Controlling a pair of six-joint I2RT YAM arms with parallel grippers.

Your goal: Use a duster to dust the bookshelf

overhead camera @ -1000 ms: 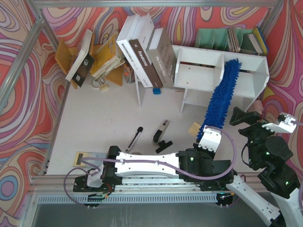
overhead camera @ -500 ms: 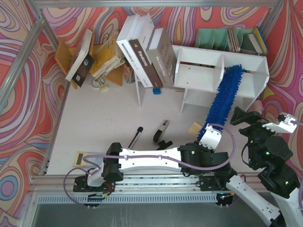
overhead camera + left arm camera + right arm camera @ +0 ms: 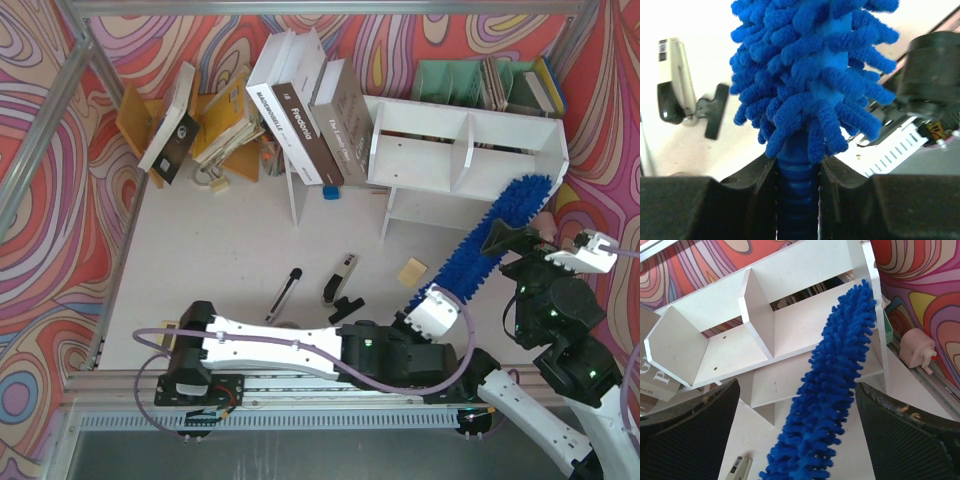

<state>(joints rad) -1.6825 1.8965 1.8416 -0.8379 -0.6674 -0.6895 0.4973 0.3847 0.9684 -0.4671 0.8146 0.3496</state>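
Observation:
The blue fluffy duster (image 3: 490, 245) slants from my left gripper (image 3: 432, 310) up to the right. Its tip lies against the right end of the white bookshelf (image 3: 430, 125), low on the front. In the left wrist view the black fingers (image 3: 757, 192) are shut on the ribbed blue handle (image 3: 797, 195), just below the shaggy head (image 3: 815, 75). My right gripper (image 3: 548, 245) hovers open to the right of the duster, holding nothing. In its view the duster (image 3: 835, 390) runs up between the wide-apart pads (image 3: 685, 430) toward the bookshelf (image 3: 715, 350).
Large books (image 3: 300, 105) lean on a thin white panel left of the shelf, and more books (image 3: 200, 120) lie at the back left. A green file organiser (image 3: 470, 82) stands behind the shelf. A black-and-silver tool (image 3: 340, 278), a black stick (image 3: 285, 292) and a tan block (image 3: 411, 270) lie on the table. A pink bottle (image 3: 917, 347) sits at the right wall.
The duster has swung right and down, from the upper right compartment to the shelf's right end. My left arm has slid slightly leftward. The right gripper has shifted slightly.

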